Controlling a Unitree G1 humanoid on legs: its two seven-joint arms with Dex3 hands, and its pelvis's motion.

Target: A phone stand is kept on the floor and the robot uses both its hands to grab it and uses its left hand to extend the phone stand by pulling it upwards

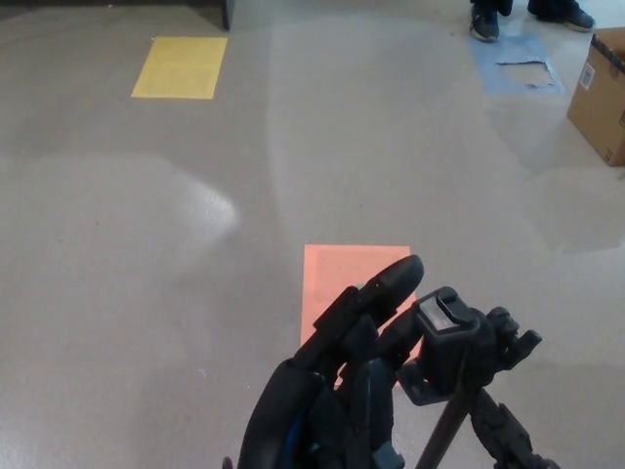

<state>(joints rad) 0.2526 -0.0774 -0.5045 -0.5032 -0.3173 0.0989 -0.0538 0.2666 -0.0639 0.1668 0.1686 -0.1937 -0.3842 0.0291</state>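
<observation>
left hand (332,396) fingers bunched together and curled, touching the phone stand (459,342) head above the orange floor patch (337,283); nothing gripped. rigid, light, tip-prone: grasp the pole below the clamp.

My left hand (332,401) is matte black, with thick, rounded, jointed fingers (386,283) built of blocky segments. A blue cable shows low on it. My right hand (508,440) is also black.
</observation>
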